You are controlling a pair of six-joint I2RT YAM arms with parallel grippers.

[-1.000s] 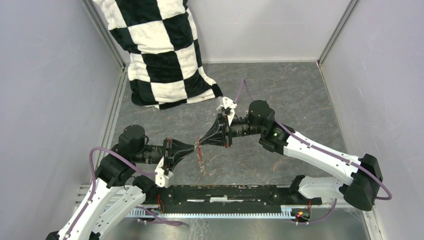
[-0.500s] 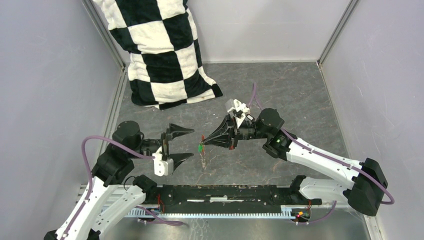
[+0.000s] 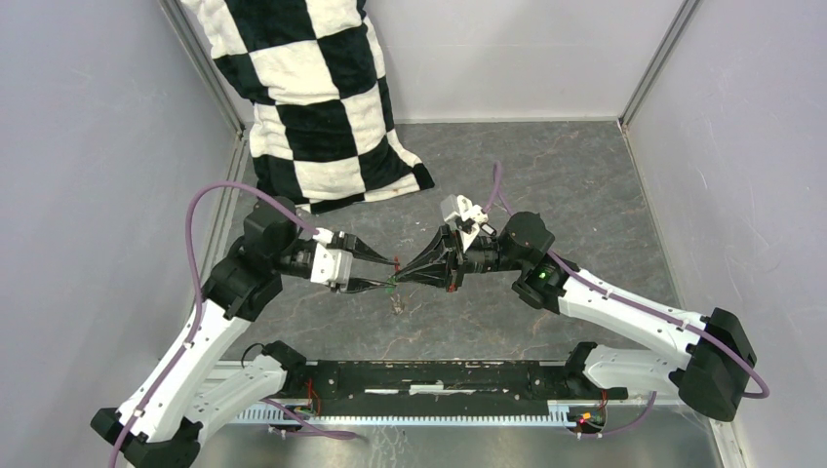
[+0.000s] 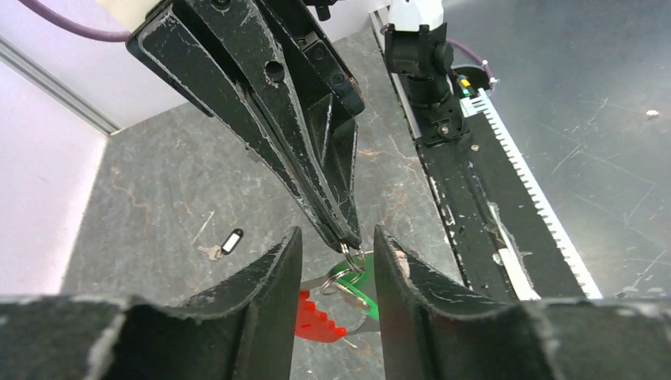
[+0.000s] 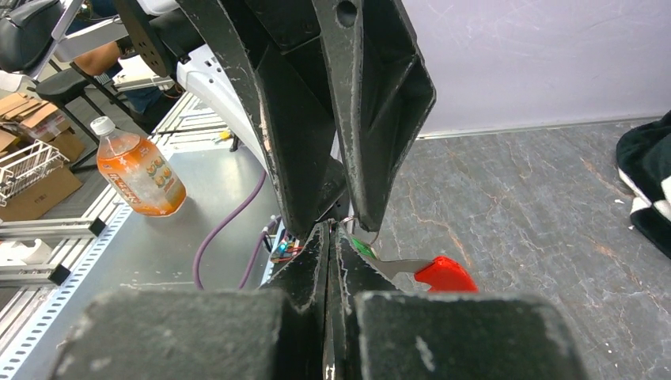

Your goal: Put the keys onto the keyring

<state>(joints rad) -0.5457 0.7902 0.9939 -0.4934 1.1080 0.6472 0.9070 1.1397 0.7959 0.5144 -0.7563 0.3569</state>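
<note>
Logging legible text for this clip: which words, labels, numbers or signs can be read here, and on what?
None can be read.
Label on the orange bottle: print blurred, unreadable.
White label on the black key tag: too small to read.

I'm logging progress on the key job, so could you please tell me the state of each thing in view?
right gripper: shut on the keyring, holding it off the table.
left gripper: open, fingers either side of the keyring.
keyring: off the table, hanging from the right gripper.
green key: off the table, hanging by the keyring.
black key: lying on the table, apart.
bottle: upright, capped.
</note>
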